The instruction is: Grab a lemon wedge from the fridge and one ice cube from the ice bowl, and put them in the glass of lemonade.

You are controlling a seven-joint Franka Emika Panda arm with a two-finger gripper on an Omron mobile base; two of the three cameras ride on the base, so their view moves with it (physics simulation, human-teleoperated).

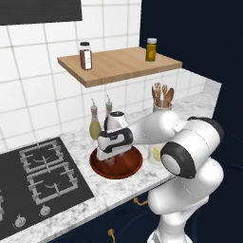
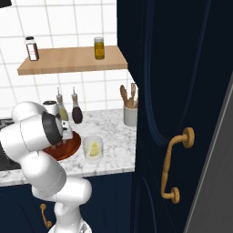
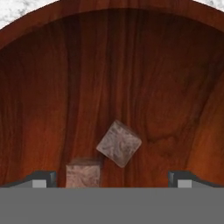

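Lemon wedge [image 2: 94, 149] already in the glass [image 2: 93, 149] — ice still missing. Gripper [image 3: 111, 178] wide open, empty, low inside the bowl [image 1: 135, 167], straddling one ice cube [image 3: 119, 143].

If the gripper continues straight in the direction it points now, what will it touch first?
Probably an ice cube. The open gripper points down into the ice bowl, and this tilted cube lies between its fingertips. A second cube sits nearer one fingertip; depth is unclear, so it may touch first. Otherwise, the bowl's wooden floor.
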